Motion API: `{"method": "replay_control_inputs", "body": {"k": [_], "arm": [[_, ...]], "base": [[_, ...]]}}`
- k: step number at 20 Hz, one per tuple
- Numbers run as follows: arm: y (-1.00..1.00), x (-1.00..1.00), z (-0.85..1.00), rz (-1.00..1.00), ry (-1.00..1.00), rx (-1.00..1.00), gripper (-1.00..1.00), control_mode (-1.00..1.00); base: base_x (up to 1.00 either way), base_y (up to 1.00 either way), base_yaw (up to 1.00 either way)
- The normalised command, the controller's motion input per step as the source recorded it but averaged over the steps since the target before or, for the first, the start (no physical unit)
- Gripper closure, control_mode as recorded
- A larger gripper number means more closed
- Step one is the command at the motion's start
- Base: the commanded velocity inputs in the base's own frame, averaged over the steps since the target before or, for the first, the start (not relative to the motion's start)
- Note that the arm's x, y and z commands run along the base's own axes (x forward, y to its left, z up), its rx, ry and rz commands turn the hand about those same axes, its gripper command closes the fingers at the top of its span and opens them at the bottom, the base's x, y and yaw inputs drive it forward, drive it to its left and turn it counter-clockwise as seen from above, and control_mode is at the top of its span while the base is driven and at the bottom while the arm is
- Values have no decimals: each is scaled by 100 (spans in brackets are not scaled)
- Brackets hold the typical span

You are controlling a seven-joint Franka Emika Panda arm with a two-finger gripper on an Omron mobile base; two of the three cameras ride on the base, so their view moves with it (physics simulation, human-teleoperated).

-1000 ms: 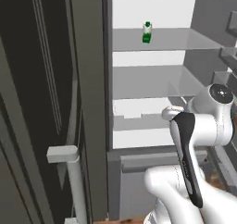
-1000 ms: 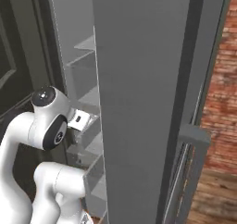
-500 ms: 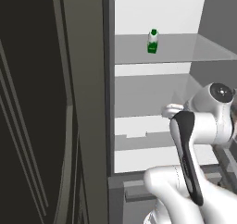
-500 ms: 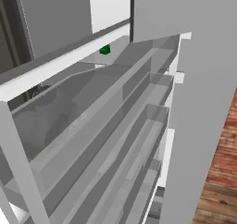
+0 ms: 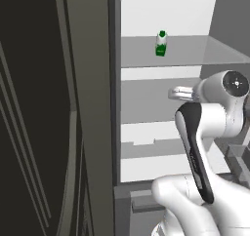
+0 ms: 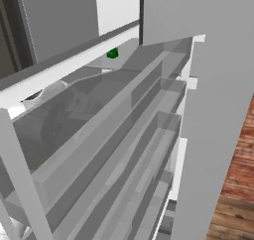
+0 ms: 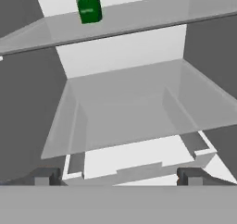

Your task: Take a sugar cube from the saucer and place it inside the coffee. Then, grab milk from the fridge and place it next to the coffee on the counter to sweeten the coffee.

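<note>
The milk (image 5: 161, 43) stands upright on an upper shelf inside the fridge (image 5: 166, 71), whose door is already open. The gripper (image 7: 118, 176) hangs below that shelf, in front of the fridge's lower compartment, its fingers spread wide and holding nothing. By my reading, the reach, grasp and carry to the counter are all left.

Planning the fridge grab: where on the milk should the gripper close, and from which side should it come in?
Grip the milk around its green lower body, coming in level from the open front of the fridge. It stands upright and alone on the upper glass shelf, so its sides are free, while the white top looks narrower. The gripper sits open below that shelf and would likely need to rise first.
</note>
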Motion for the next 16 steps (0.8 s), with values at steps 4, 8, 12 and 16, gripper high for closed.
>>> {"method": "replay_control_inputs", "body": {"k": [4, 8, 12, 16], "arm": [[0, 0, 100, 0, -12, -3, -100, -100], [0, 0, 100, 0, -6, 0, -100, -100], [0, 0, 70, 2, -1, 0, -100, -100], [3, 3, 2, 3, -3, -3, -100, -100]], "base": [[0, 0, 0], [0, 0, 0], [0, 0, 0], [0, 0, 0]]}}
